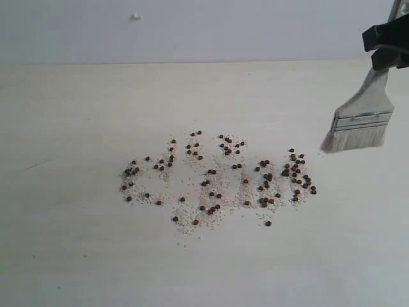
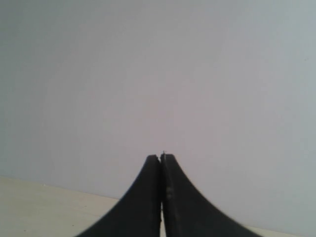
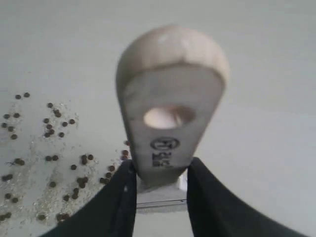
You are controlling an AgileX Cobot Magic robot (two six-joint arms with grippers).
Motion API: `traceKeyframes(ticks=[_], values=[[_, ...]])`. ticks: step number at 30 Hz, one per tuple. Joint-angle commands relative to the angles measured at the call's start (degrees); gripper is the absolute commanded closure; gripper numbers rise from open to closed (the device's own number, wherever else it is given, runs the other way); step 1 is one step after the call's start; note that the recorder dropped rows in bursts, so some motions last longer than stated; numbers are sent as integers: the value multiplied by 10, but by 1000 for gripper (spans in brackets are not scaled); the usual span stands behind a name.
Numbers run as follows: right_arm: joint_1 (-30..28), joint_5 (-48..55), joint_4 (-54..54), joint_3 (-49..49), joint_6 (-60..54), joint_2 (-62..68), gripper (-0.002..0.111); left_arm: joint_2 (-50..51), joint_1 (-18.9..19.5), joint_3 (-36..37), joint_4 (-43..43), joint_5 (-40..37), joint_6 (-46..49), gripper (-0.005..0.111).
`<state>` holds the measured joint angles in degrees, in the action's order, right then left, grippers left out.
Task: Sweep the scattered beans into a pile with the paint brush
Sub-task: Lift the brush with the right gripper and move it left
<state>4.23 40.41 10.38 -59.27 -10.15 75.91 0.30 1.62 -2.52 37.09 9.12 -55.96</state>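
Right of beans, brush clamped in right gripper, left gripper shut, empty — risk: fast, shallow stroke scattering round beans wider instead of piling.

A pale tabletop meets a plain grey wall bearing a small white spot, possibly a fastener.

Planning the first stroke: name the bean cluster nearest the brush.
The rightmost cluster of beans, below and left of the paint brush; the other clusters lie farther left.
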Motion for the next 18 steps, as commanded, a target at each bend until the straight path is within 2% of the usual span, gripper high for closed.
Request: traceKeyframes(ticks=[1,11,15,18], values=[[1,3,103,0,-114,-45,108,-3,0,3,2,-1,2,107],[1,75,285,0,-296,-102,108,-3,0,3,2,-1,2,107],[1,92,347,0,-334,-106,108,-3,0,3,2,-1,2,107],[1,97,348,0,-335,-106,108,-3,0,3,2,-1,2,107]])
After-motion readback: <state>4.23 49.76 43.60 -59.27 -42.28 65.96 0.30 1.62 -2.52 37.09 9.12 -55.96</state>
